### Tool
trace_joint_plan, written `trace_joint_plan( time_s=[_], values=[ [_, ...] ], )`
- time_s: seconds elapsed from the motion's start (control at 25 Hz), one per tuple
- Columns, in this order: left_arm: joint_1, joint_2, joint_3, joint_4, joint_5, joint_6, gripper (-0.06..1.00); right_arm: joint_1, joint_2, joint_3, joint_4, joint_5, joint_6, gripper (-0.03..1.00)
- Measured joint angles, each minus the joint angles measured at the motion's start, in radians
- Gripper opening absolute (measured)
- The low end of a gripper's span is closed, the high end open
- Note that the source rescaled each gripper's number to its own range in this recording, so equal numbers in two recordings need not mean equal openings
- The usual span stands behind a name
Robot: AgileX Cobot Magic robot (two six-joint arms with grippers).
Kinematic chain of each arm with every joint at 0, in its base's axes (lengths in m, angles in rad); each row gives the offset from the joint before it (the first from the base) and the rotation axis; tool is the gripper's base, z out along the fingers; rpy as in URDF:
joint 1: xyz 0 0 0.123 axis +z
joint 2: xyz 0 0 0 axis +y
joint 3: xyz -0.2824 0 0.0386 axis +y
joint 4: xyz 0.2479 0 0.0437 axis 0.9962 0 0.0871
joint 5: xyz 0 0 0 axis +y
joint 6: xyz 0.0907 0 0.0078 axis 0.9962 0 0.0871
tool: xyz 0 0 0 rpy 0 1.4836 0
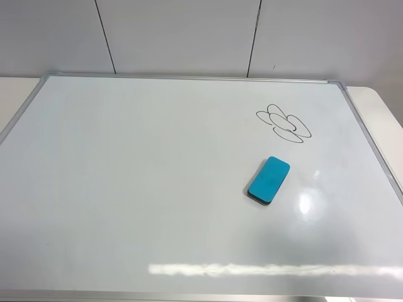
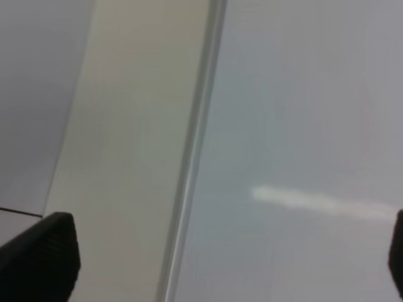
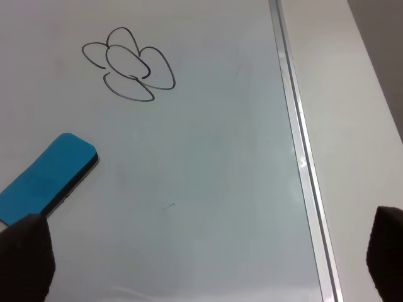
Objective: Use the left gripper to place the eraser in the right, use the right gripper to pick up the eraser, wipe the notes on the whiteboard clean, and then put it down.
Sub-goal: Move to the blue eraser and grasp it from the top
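The teal eraser [image 1: 269, 180] lies flat on the whiteboard [image 1: 126, 176], right of centre, with its dark pad down. The notes [image 1: 283, 123], a looping black scribble, sit just beyond it. Neither arm shows in the exterior high view. In the right wrist view my right gripper [image 3: 204, 258] is open above the board, near its right frame. There the eraser [image 3: 47, 179] lies beside one fingertip [image 3: 25, 258], outside the jaws, and the notes [image 3: 129, 66] are farther off. My left gripper [image 2: 220, 264] is open and empty over the whiteboard's edge [image 2: 189, 189].
The board's silver frame [image 1: 371, 145] runs well away from the eraser, with beige table [image 1: 381, 107] beyond it. A grey panelled wall [image 1: 189, 31] stands behind the board. A bright light reflection [image 1: 271, 269] streaks the near part of the board.
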Motion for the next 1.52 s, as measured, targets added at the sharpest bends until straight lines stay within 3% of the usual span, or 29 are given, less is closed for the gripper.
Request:
trace_joint_plan(
  time_s=[0.48, 0.96, 1.16, 1.32, 1.52],
  values=[
    [0.007, -0.485, 0.073, -0.005, 0.002, 0.001, 1.0, 0.0, 0.0, 0.0, 0.0, 0.0, 0.009, 1.0],
    [0.007, -0.964, 0.53, -0.016, 0.003, -0.06, 1.0, 0.0, 0.0, 0.0, 0.0, 0.0, 0.009, 1.0],
    [0.007, -1.033, 0.703, -0.043, -0.005, -0.078, 1.0, 0.0, 0.0, 0.0, 0.0, 0.0, 0.009, 1.0],
    [0.007, -1.064, 0.821, -0.049, -0.071, -0.079, 1.0, 0.0, 0.0, 0.0, 0.0, 0.0, 0.009, 1.0],
    [0.007, -1.088, 0.888, -0.063, -0.127, -0.081, 1.0, 0.0, 0.0, 0.0, 0.0, 0.0, 0.009, 1.0]
  ],
)
